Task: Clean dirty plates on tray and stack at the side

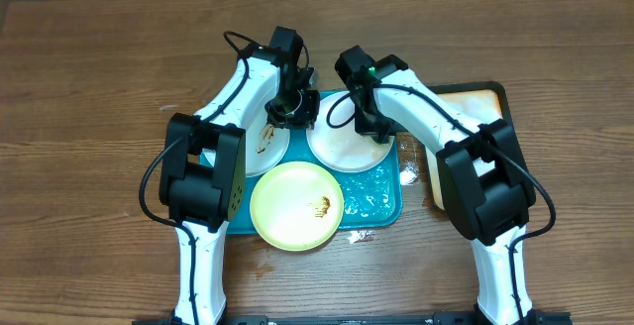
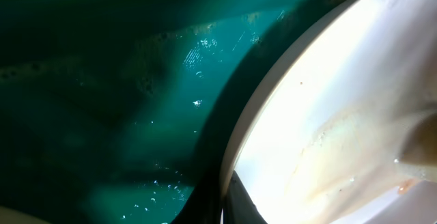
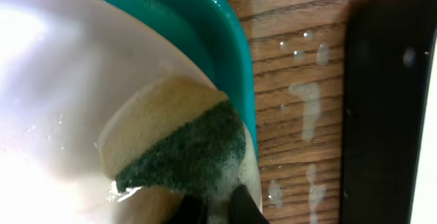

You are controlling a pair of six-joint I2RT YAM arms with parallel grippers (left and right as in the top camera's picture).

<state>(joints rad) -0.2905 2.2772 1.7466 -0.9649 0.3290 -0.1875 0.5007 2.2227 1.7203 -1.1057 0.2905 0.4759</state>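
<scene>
Sponge (image 3: 179,149) is pinched by right gripper (image 3: 218,209) and pressed on centre white plate (image 1: 342,155) in tray (image 1: 392,209), near its right rim. The plate's remaining face lies leftward. Left gripper (image 1: 290,110) is closed at a plate rim; hold cannot be told.

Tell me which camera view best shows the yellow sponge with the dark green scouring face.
The right wrist view: the yellow sponge with the green scouring face fills the frame's centre, resting on the round white plate. Overhead, the right gripper hides it; the left wrist view misses it entirely.
</scene>
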